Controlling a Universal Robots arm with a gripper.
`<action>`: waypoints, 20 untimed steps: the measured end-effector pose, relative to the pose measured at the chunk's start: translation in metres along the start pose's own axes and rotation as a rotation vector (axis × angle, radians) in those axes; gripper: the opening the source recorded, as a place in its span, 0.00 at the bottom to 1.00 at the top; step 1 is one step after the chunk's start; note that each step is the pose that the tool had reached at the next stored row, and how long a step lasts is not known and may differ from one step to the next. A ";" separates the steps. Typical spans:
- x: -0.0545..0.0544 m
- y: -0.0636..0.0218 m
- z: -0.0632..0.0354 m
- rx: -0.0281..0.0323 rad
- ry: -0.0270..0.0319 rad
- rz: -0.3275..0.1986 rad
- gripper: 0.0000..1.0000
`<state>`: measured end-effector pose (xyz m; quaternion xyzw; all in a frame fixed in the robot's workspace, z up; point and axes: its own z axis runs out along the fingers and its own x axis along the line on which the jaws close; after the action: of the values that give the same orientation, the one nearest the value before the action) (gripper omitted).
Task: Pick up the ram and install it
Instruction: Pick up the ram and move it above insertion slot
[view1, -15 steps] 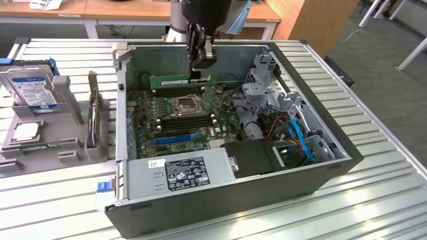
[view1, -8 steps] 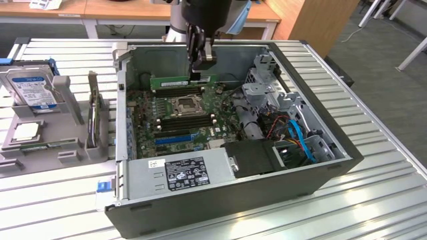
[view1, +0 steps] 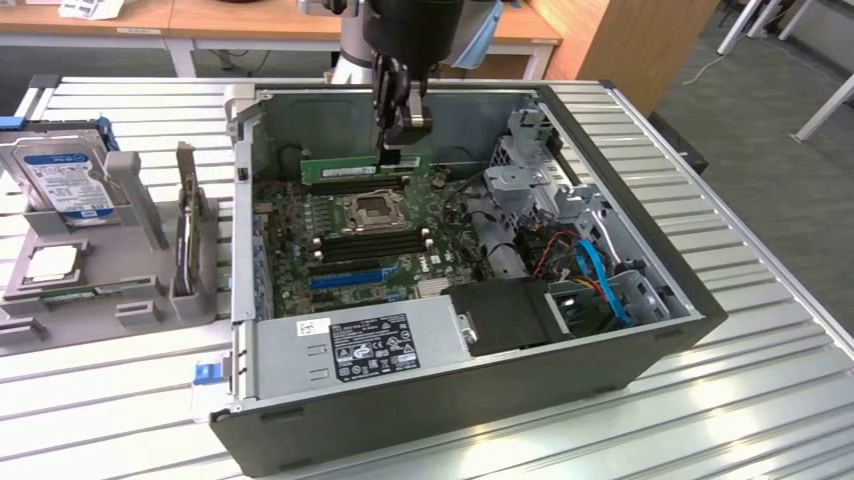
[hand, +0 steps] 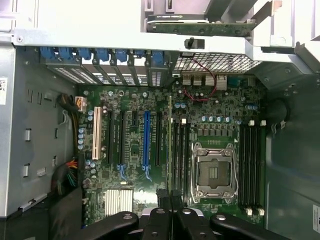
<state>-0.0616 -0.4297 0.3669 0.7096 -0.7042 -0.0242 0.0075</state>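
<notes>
The ram (view1: 358, 166), a long thin green stick, hangs level inside the open computer case (view1: 667, 330), above the middle of the motherboard (view1: 400, 262). My gripper (view1: 396, 152) is shut on the ram's end toward the exterior view's right. In the wrist view the ram (hand: 170, 145) shows edge-on as a thin green line running out from my gripper (hand: 169, 196). It lies over the black memory slots (hand: 179, 150) beside the CPU socket (hand: 214, 172). More black memory slots (hand: 252, 165) sit on the socket's other side.
A grey holder (view1: 140, 305) at the exterior view's left carries a hard drive (view1: 67, 180), an upright expansion card (view1: 187, 215) and a CPU chip (view1: 54, 262). The power supply (view1: 360, 345), drive cage (view1: 534, 190) and cables (view1: 601, 280) crowd the case. A blue slot (hand: 146, 137) lies nearby.
</notes>
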 end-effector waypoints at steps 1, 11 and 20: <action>0.000 0.0000 0.0003 -0.0001 0.0001 0.000 0.12; 0.000 -0.0038 0.0004 0.0000 0.0000 0.000 0.12; 0.000 -0.0143 0.0002 0.0000 0.0001 0.000 0.12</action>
<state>-0.0473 -0.4297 0.3660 0.7096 -0.7042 -0.0242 0.0075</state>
